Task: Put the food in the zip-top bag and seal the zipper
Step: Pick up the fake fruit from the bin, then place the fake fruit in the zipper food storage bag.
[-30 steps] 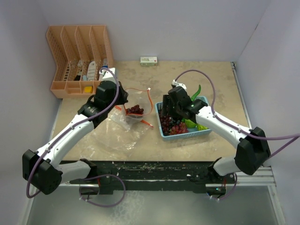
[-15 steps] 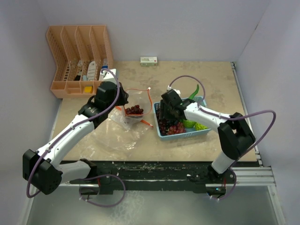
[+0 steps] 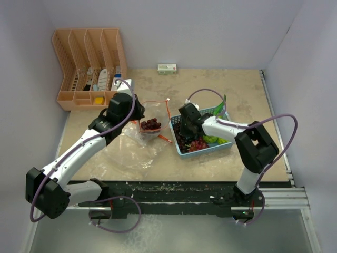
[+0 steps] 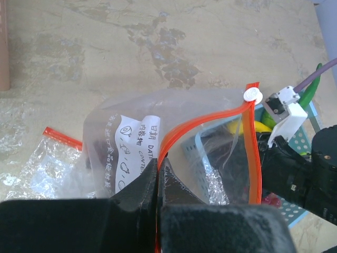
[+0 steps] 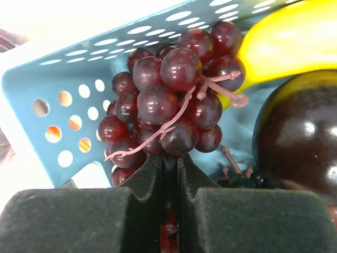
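The clear zip-top bag [image 3: 145, 132] stands open on the table with one dark red grape bunch [image 3: 151, 124] inside. My left gripper [image 4: 159, 164] is shut on the orange-red zipper [image 4: 251, 153] at the bag's near lip and holds the mouth up. In the light-blue basket [image 3: 204, 153], my right gripper [image 5: 169, 158] is shut on a dark red grape bunch [image 5: 168, 100] at the basket's left end. A yellow banana [image 5: 284, 37] and a dark round fruit [image 5: 300, 132] lie beside the bunch. A round green fruit [image 3: 210, 139] and a long green pepper [image 3: 221, 104] are also in the basket.
An orange desk organizer [image 3: 89, 63] stands at the back left, and a small box [image 3: 167, 68] lies at the back wall. A second, flat clear bag [image 3: 124, 155] lies in front of the open one. The zipper's white slider [image 4: 253, 95] sits at the far end of the mouth.
My right gripper moved left inside the basket and closed on the grape bunch. The basket shifted slightly. The left gripper kept its hold on the bag.
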Robot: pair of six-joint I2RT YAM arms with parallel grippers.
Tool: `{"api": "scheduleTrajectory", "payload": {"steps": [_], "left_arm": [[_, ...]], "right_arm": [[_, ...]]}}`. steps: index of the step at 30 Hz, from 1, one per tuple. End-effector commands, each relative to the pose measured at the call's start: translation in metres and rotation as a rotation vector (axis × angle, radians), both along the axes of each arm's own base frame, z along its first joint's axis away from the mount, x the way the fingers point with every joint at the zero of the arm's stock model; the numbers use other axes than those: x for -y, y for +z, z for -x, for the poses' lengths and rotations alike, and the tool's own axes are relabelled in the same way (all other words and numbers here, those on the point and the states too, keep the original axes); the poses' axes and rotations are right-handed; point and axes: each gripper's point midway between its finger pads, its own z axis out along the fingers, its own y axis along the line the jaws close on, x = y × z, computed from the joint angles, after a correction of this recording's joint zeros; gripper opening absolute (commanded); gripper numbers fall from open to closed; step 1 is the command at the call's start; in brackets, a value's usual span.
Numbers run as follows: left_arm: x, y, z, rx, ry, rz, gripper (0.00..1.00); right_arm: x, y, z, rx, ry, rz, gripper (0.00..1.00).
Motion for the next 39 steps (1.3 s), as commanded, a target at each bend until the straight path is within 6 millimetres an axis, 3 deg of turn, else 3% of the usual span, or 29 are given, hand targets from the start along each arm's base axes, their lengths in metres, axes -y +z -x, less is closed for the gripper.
{"api": "scheduleTrajectory", "payload": {"steps": [1, 9, 24, 28, 33, 39], "left_arm": [[0.003, 0.016, -0.003, 0.06, -0.011, 0.024, 0.0], [0.0, 0.016, -0.003, 0.062, 0.001, 0.016, 0.0], [0.002, 0.005, -0.005, 0.04, -0.002, 0.013, 0.0], [0.002, 0.005, -0.005, 0.04, -0.002, 0.013, 0.0], [0.002, 0.006, -0.004, 0.043, -0.004, 0.016, 0.0], [0.003, 0.006, -0.004, 0.042, -0.009, 0.018, 0.0]], "right_arm": [[0.009, 0.009, 0.01, -0.008, 0.007, 0.034, 0.0], [0.007, 0.115, -0.012, 0.209, 0.03, -0.023, 0.0], [0.0, 0.26, -0.006, 0.528, 0.148, -0.215, 0.0], [-0.002, 0.29, -0.005, 0.599, 0.188, -0.241, 0.0], [-0.022, 0.327, 0.003, 0.686, 0.298, -0.351, 0.0], [-0.049, 0.348, 0.015, 0.719, 0.412, -0.501, 0.0]]}}
